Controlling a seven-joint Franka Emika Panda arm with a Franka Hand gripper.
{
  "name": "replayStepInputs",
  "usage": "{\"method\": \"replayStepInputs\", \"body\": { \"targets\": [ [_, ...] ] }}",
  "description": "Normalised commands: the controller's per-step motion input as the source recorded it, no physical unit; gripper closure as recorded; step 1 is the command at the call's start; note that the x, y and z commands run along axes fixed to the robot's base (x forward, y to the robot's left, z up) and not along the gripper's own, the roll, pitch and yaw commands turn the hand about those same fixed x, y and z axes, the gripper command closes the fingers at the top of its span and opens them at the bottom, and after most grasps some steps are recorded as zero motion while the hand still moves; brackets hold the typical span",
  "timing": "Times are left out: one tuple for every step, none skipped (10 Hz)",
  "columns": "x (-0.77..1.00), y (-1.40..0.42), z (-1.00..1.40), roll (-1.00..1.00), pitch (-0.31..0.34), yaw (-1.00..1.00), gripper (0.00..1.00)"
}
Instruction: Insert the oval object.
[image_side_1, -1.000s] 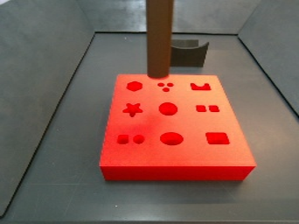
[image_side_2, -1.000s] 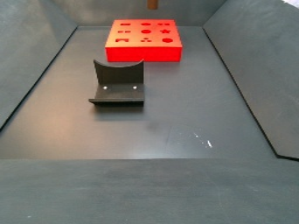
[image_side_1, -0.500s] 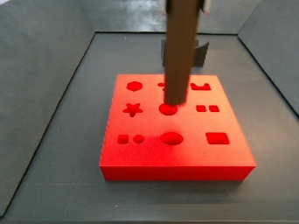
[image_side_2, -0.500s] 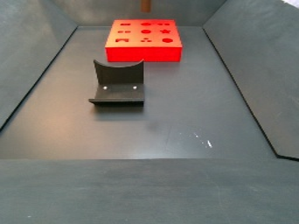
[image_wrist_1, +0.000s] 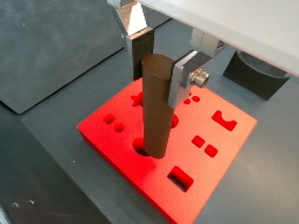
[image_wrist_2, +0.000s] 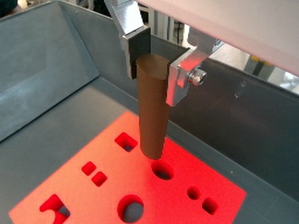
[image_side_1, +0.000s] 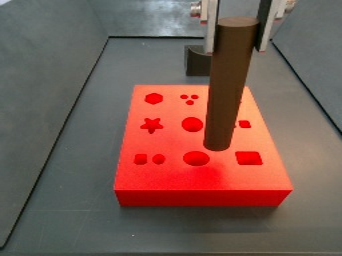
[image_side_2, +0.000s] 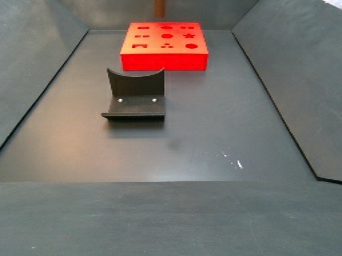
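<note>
The end effector hung above the red board and held the oval peg by its top end. Its two flat silver fingers were closed part way, pressed on both sides of the peg, so the peg could not slip or tip. The peg stood straight up and down. That was probably so it could slide down into a hole without getting stuck on the edge.

In a side view the oval peg reached down over the front part of the red board, and its flat bottom end was right by the oval hole. In a wrist view the peg's bottom end looked just above a dark hole in the board, close but not yet in. I could not tell for sure if the end touched the board.

The board lay flat on the dark table with its shaped holes facing up, so pegs could go in from above.

The dark fixture stood on the table well apart from the red board, out of the way. The end effector itself barely showed in that view.

The next move looked like a small shift left to the oval hole, then a slow, careful push straight down, with the peg's oval lined up with the hole.
</note>
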Motion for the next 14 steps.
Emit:
{"method": "replayStepInputs", "body": {
  "targets": [
    [-0.21, 0.00, -0.29, 0.06, 0.000, -0.06, 1.00],
    [-0.20, 0.00, -0.29, 0.06, 0.000, -0.08, 1.00],
    [0.00, -0.05, -0.19, 0.02, 0.000, -0.01, 1.00],
    [0.03, -0.09, -0.17, 0.00, 0.000, 0.00, 1.00],
    [0.07, -0.09, -0.16, 0.02, 0.000, -0.03, 1.00],
    [0.08, -0.10, -0.15, 0.09, 0.000, -0.10, 1.00],
    [0.11, -0.09, -0.15, 0.11, 0.016, -0.11, 1.00],
    [0.07, -0.01, -0.17, 0.14, 0.033, -0.11, 1.00],
    [0.00, 0.00, -0.18, 0.15, 0.039, -0.11, 1.00],
    [-0.06, 0.00, -0.16, 0.14, 0.020, -0.08, 1.00],
    [-0.18, 0.00, -0.11, 0.07, 0.004, -0.11, 1.00],
    [-0.21, 0.00, -0.09, 0.03, 0.000, -0.12, 1.00],
    [-0.28, 0.07, -0.03, 0.00, 0.000, -0.09, 1.00],
    [-0.06, 0.00, -0.17, 0.06, 0.000, -0.03, 1.00]
  ]
}}
